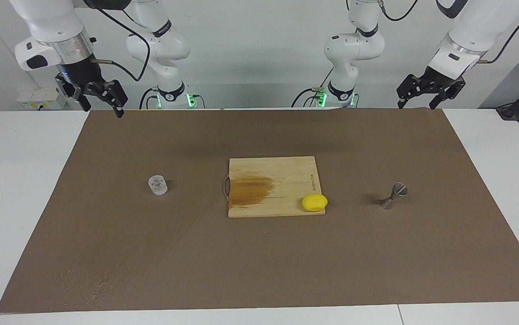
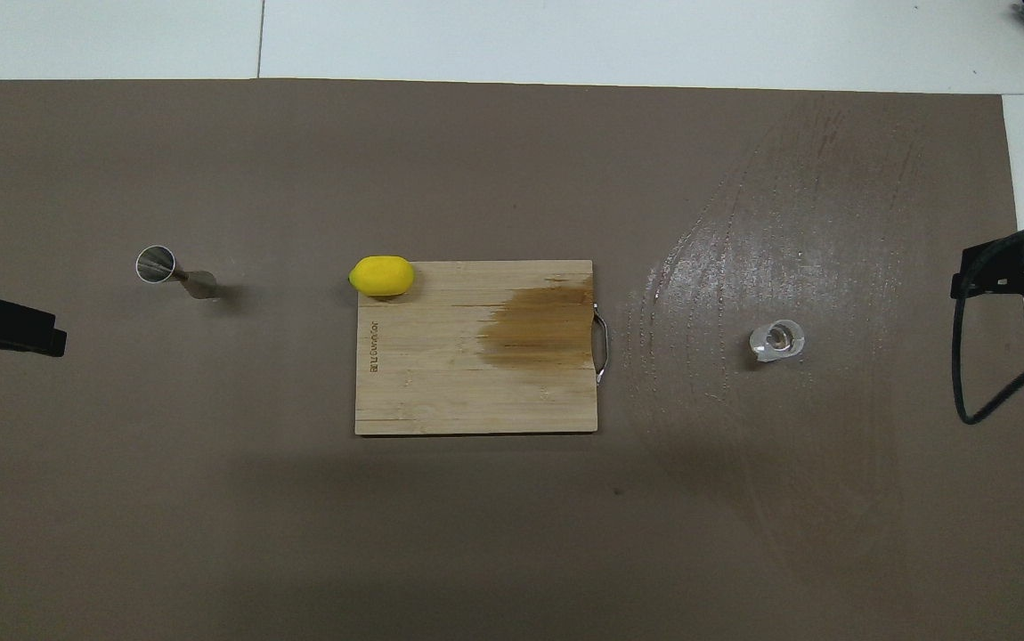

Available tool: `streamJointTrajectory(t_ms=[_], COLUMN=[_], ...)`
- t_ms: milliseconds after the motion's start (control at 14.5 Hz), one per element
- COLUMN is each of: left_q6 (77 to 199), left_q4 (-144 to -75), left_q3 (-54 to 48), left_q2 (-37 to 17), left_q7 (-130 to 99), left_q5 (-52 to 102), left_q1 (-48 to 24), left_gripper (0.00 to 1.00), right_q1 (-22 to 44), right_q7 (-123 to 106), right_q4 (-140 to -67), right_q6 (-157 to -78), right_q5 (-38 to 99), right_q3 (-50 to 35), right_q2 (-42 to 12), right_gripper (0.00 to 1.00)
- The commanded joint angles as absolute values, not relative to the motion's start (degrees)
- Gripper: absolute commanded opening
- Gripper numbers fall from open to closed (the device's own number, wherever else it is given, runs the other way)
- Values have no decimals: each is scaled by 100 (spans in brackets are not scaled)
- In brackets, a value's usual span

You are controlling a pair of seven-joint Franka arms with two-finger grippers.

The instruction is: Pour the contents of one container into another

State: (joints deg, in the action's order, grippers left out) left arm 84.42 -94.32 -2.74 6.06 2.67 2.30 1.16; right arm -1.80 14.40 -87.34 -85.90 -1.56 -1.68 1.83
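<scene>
You're starting w/ both grippers, left [image 1: 425, 95] & right [image 1: 100, 100], hanging spread, empty. Small clear glass cup [image 1: 158, 185] is sitting toward right arm's end, grey metal hourglass jigger [image 1: 394, 195] toward left's. Grab cup low, keep it level.

mat [image 1: 259, 271]: lies on the counter [image 1: 16, 203], under everything else
board [image 1: 282, 174]: at the middle of the mat
lemon [image 1: 314, 202]: on the board's corner farther from the robots, toward the left arm's end
glass cup [image 1: 157, 185]: upright on the mat, toward the right arm's end, well apart from the board
jigger [image 1: 393, 195]: upright on the mat, toward the left arm's end, well apart from the board
</scene>
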Motion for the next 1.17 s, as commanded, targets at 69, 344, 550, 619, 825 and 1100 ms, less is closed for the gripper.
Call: streamJointTrajectory(t_ms=[69,344,550,619,825,1100], left_q6=[8385,8429,8403,8394,8464,8428], left_q4=[-9334,-9413,-9387,-9378,-9352,-9526], left_q3=[-281,-281,-290,-299,-282,-228], left_q2=[545,571,563,563,528,422], left_q7=[281,299,273,229,-147,-1067], left_q5=[211,211,211,211,481,1289], left_q1=[88,79,70,70,140,316], left_gripper=[100,100,100,100,100,100], right_q1=[-202,-202,-202,-202,-193,-158], right_q7=[1591,1582,1495,1485,1494,1485], right_q4=[-8911,-8956,-9070,-9096,-9114,-9167], right_q6=[-8454,-8481,-8508,-8499,-8508,-8692], right_q5=[-132,-123,-123,-123,-114,-123], right_q3=[-220,-220,-228,-229,-229,-229], right_q2=[271,290,334,343,369,369], right_gripper=[100,100,100,100,100,100])
